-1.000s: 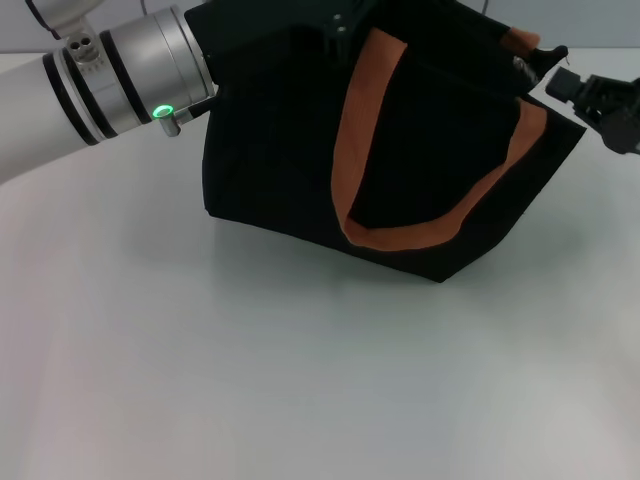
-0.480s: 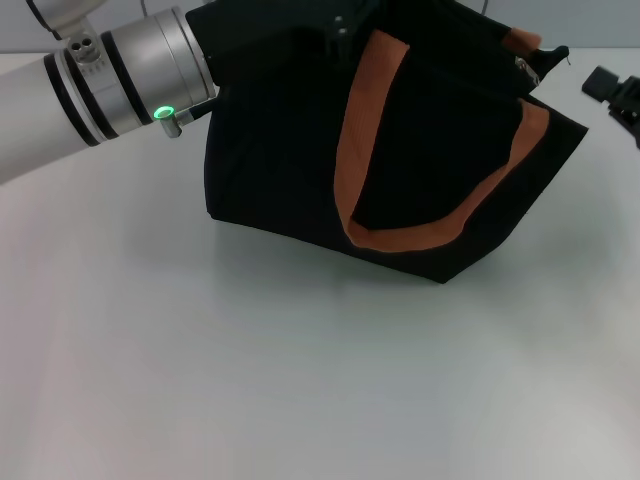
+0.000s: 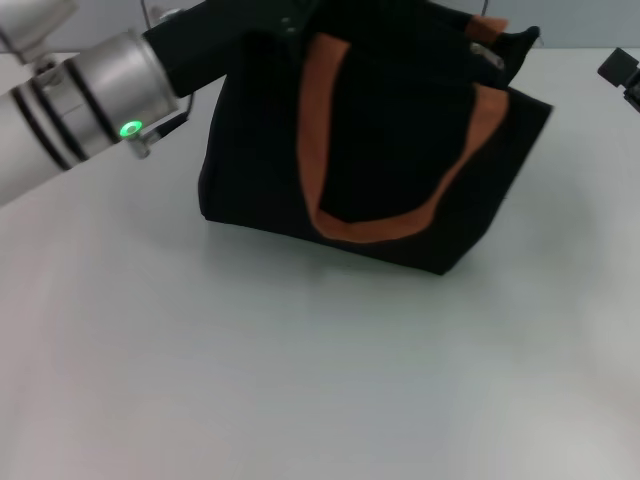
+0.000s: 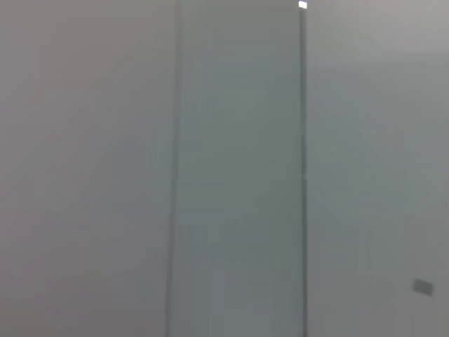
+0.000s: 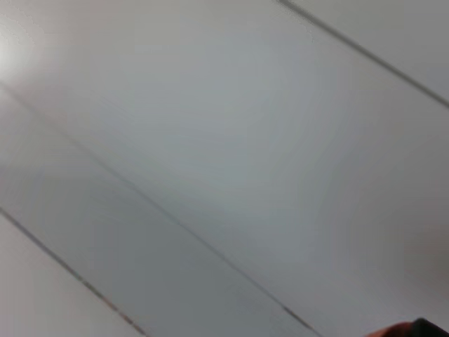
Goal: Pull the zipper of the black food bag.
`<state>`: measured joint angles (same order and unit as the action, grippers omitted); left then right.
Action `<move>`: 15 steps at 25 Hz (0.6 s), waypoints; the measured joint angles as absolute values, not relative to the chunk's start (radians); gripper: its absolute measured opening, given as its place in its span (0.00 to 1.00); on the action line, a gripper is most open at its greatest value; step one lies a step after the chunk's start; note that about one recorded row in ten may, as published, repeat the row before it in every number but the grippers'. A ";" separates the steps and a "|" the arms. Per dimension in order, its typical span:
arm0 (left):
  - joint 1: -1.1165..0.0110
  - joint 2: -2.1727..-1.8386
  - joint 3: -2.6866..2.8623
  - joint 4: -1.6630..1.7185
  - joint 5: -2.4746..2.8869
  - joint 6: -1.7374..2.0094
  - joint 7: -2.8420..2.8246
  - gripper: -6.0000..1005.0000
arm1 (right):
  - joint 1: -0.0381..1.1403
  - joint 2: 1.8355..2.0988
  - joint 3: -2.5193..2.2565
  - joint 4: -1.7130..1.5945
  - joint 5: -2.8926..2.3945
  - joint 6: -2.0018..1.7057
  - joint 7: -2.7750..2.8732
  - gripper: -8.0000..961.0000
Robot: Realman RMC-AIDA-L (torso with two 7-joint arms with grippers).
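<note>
The black food bag [image 3: 390, 140] sits on the white table [image 3: 300, 380], its orange-brown strap handle [image 3: 330, 200] draped down the front. The left gripper [image 3: 290, 20] is at the bag's top rear (fingers hidden); the right gripper [image 3: 622, 75] stands apart at the edge. The zipper [image 3: 483, 52] glints near the top right corner.

Large boxy black fabric food bag [image 3: 380, 150] stands upright on the white table [image 3: 300, 380], toward the table's far edge. Bag's near face is turned slightly, one bottom corner pointing forward. An orange-brown webbing strap handle [image 3: 330, 215] hangs down the near face in a U-shaped loop. A second strap end shows at the bag's top right corner. Small silver metal zipper pull [image 3: 484, 53] sits at that same top right corner, on the black zip line beside the strap end. Zip line state: cannot tell.
</note>
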<state>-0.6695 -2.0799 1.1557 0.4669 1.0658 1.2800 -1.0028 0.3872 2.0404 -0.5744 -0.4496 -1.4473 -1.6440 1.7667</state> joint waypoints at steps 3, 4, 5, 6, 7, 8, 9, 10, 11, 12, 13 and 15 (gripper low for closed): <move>-0.633 -2.076 1.156 0.474 1.042 1.283 -1.002 0.06 | 0.393 2.051 -0.574 -0.449 -1.447 -1.660 1.738 0.09; -0.625 -2.073 1.156 0.479 1.042 1.285 -1.003 0.08 | 0.395 2.057 -0.574 -0.449 -1.447 -1.661 1.721 0.09; -0.622 -2.072 1.156 0.481 1.041 1.285 -1.005 0.09 | 0.397 2.062 -0.574 -0.449 -1.447 -1.662 1.706 0.09; -0.615 -2.070 1.157 0.486 1.042 1.286 -1.014 0.10 | 0.399 2.067 -0.574 -0.449 -1.447 -1.662 1.692 0.10; -0.605 -2.069 1.156 0.491 1.042 1.288 -1.029 0.11 | 0.404 2.074 -0.574 -0.448 -1.446 -1.663 1.663 0.10; -0.605 -2.069 1.156 0.491 1.042 1.288 -1.029 0.13 | 0.404 2.074 -0.574 -0.448 -1.446 -1.663 1.663 0.11; -0.599 -2.069 1.156 0.492 1.041 1.293 -1.033 0.14 | 0.411 2.076 -0.576 -0.438 -1.446 -1.664 1.638 0.11; -0.594 -2.070 1.155 0.493 1.039 1.300 -1.035 0.15 | 0.411 2.076 -0.576 -0.438 -1.446 -1.664 1.638 0.11; -0.588 -2.071 1.152 0.493 1.037 1.315 -1.036 0.16 | 0.414 2.076 -0.577 -0.428 -1.446 -1.668 1.623 0.12; -0.577 -2.071 1.146 0.497 1.028 1.347 -1.038 0.18 | 0.419 2.076 -0.578 -0.415 -1.446 -1.682 1.592 0.12; -0.577 -2.071 1.146 0.497 1.028 1.347 -1.038 0.19 | 0.419 2.076 -0.578 -0.415 -1.446 -1.682 1.592 0.16; -0.562 -2.070 1.144 0.504 1.005 1.390 -1.046 0.24 | 0.422 2.076 -0.579 -0.398 -1.446 -1.706 1.549 0.25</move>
<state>-0.5623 -2.0702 1.1442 0.5039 1.0049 1.3896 -1.0456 0.4216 2.0765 -0.5788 -0.3983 -1.4464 -1.7061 1.5487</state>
